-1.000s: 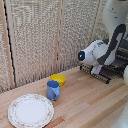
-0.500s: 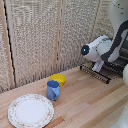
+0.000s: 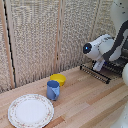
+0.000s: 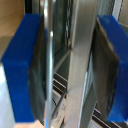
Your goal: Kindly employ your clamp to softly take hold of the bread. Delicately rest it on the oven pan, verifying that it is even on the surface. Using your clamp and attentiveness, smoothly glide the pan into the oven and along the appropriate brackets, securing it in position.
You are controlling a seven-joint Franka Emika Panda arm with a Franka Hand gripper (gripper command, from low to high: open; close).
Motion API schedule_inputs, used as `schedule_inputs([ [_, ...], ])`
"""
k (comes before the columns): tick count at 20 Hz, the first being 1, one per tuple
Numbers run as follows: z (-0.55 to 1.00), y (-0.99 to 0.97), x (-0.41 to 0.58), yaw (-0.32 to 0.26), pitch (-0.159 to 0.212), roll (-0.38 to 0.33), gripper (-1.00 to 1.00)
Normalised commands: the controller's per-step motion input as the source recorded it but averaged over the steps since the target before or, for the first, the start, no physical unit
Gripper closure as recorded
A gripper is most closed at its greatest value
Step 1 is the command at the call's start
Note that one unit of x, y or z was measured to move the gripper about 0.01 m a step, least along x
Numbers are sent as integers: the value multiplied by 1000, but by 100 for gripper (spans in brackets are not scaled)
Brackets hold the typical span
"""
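Observation:
The oven pan [image 3: 96, 73], a dark wire tray, lies low over the wooden table at the exterior view's right. Its far end reaches toward the dark oven [image 3: 119, 69], which the arm mostly hides. My clamp [image 3: 99, 64] hangs down onto the pan's top side. In the wrist view the clamp [image 4: 70, 70] has its blue fingers [image 4: 25, 75] on either side of a metal bar of the pan [image 4: 82, 60], pads pressed against it. The bread is out of view.
A blue mug [image 3: 53, 90] stands mid-table with a round yellow bowl [image 3: 59, 78] just behind it. A patterned white plate [image 3: 31, 110] lies at the front of the exterior view's left. A woven screen [image 3: 45, 40] backs the table.
The pan's near end is still in the same place, and the clamp and arm have barely moved. Mug, bowl and plate have stayed put.

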Motion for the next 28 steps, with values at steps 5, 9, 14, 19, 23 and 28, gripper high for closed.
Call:
schedule_inputs([
  [5,318,-1000,-98,0,0,31,100],
  [9,200,-1000,-100,0,1,2,100],
  [14,87,-977,-63,0,7,-19,100],
  [19,7,-353,35,3,36,-50,-100],
  [23,179,0,9,22,0,9,-100],
  [28,291,23,0,3,-5,42,-100],
])
